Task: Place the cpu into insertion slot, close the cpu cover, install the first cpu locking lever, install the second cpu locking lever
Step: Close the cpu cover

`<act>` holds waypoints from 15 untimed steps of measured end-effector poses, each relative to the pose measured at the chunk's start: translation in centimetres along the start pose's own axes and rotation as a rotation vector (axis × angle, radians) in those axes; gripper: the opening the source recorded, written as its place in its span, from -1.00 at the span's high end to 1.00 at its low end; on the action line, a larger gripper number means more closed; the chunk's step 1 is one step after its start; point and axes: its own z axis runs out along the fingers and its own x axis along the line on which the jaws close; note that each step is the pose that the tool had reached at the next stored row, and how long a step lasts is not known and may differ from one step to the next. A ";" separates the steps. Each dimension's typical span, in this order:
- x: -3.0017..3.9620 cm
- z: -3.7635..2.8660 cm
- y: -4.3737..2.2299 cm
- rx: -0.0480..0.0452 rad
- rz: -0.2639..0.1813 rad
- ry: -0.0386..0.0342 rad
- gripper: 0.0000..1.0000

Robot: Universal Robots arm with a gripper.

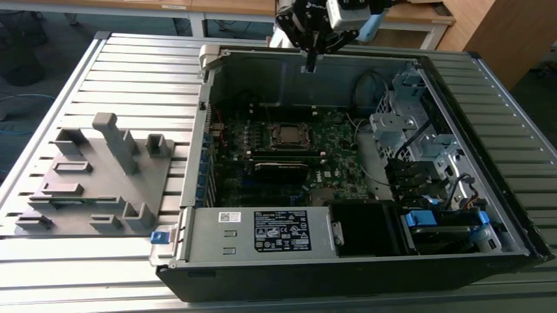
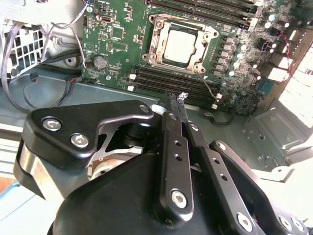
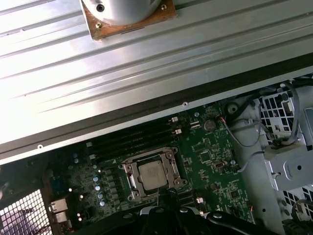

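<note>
Strong light glares white off the ribbed desk [image 3: 73,98] in the first wrist view; the exterior view's computer case [image 1: 261,78] interior is shadowed.

The dull silver-grey cpu [image 2: 182,46] lies flat in the insertion slot [image 2: 145,57] on the green board, and the silvery cpu cover [image 2: 159,34] lies flat around it.

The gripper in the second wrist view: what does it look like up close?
The gripper is matte black: two slim flat fingers dotted with small holes and hex-socket screws, carried on chunky rounded links with silver bolts. Bare silvery metal shows under the black housing.
</note>
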 end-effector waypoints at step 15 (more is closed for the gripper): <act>0.00 0.34 -0.01 0.0000 0.000 0.0000 0.80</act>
